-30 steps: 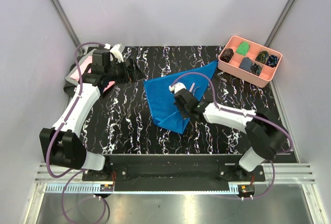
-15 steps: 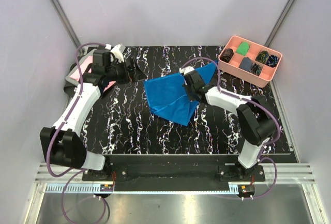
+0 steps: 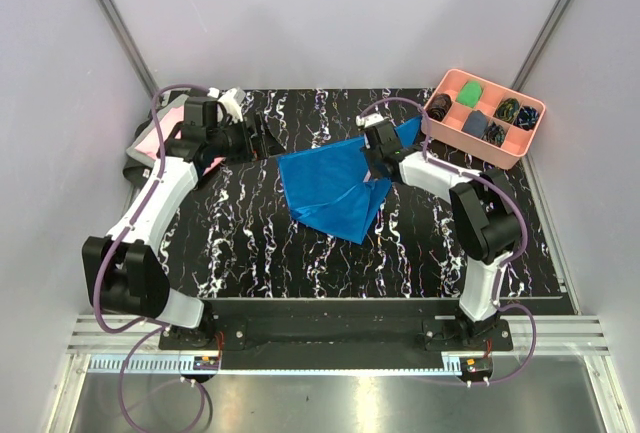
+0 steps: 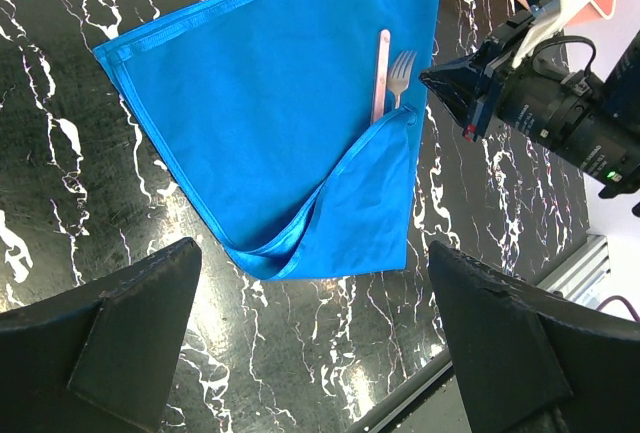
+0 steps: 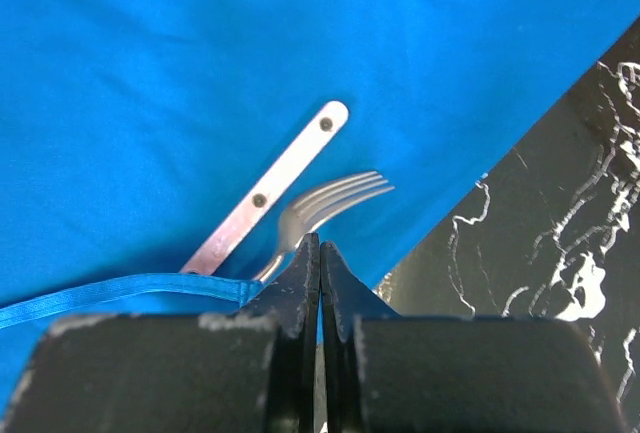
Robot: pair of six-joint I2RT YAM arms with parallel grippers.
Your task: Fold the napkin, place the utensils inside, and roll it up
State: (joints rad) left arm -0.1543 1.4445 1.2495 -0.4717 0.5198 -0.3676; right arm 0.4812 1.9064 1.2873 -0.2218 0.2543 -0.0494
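We see the large, shiny royal-blue satin napkin (image 3: 325, 188) lying in the middle of the black, white-veined marble table (image 3: 240, 243), with one corner folded back over itself. The slim silver metal fork (image 5: 325, 200) and a flat silver riveted strip (image 5: 270, 188) lie side by side on it, their lower ends tucked under the folded flap. The right pincer (image 5: 319, 273) is shut but empty near the flap's hemmed edge, just beside the fork. The left pincer (image 4: 312, 253) hangs above the cloth with its fingers (image 4: 130, 343) spread wide, holding nothing.
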